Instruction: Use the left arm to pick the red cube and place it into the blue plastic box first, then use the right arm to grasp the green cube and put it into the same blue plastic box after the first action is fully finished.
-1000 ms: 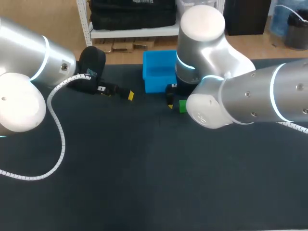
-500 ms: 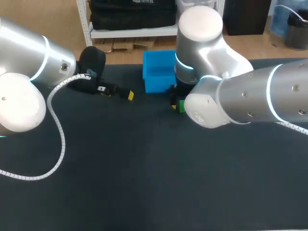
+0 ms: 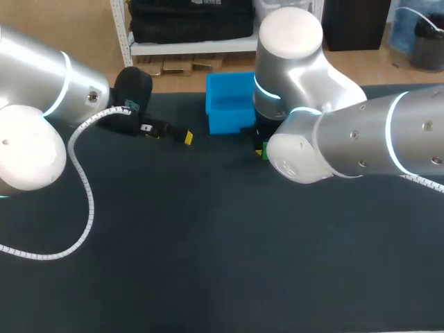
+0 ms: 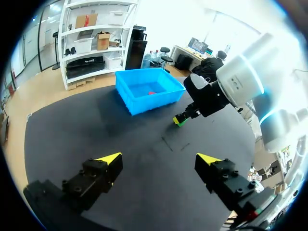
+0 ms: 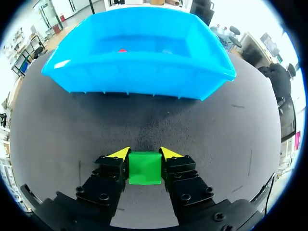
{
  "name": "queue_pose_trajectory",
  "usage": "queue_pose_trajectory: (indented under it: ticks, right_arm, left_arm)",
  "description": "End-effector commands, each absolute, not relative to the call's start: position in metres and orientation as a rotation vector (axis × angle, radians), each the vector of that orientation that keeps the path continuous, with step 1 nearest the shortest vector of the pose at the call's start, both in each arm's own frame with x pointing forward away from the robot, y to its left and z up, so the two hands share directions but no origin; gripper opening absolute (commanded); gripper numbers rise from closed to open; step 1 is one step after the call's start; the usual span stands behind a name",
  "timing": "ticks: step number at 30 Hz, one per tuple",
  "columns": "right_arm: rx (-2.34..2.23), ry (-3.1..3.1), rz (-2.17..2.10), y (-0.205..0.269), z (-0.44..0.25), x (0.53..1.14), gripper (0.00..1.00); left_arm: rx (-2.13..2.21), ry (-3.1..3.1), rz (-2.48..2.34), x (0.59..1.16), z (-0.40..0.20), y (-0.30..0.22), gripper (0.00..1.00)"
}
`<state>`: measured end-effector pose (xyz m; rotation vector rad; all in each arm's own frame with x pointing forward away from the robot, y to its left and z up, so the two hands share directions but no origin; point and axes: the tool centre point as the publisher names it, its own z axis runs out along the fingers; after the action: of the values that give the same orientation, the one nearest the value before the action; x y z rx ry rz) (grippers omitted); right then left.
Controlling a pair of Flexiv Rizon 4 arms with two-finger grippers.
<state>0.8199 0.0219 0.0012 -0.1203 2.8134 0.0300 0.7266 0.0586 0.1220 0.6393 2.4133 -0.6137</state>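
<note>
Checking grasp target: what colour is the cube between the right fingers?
Green cube, clearest in right wrist view.

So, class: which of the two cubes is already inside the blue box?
The red cube lies inside the blue box; the green cube is outside it, gripped by the right hand.

A dark, matt bench [image 3: 208, 277] is seen, its surface finely grained and marked by a few faint dark scratches [image 4: 169, 143]. A blue plastic box [image 3: 225, 123] is set directly on it toward the far edge, standing upright with its open side up. Just beside the box, on its near side, a green cube [image 3: 263, 152] is found low at the surface. Whether it is rested on the bench or raised off it cannot be told.
</note>
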Motion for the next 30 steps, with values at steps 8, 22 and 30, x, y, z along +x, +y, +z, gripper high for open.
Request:
queue_pose_trajectory:
  ticks: [8, 22, 30]
  right_arm:
    - [-0.093, 2.777, 0.046, 0.011, 0.041, 0.812, 0.00]
    - [-0.076, 2.712, 0.137, 0.004, 0.127, 0.798, 0.00]
    - [-0.079, 2.701, 0.166, 0.001, 0.136, 0.794, 0.00]
  left_arm:
    - [0.641, 2.407, -0.621, 0.727, 0.121, 0.059, 1.00]
    - [0.641, 2.407, -0.621, 0.727, 0.121, 0.059, 1.00]
    - [0.641, 2.407, -0.621, 0.727, 0.121, 0.059, 1.00]
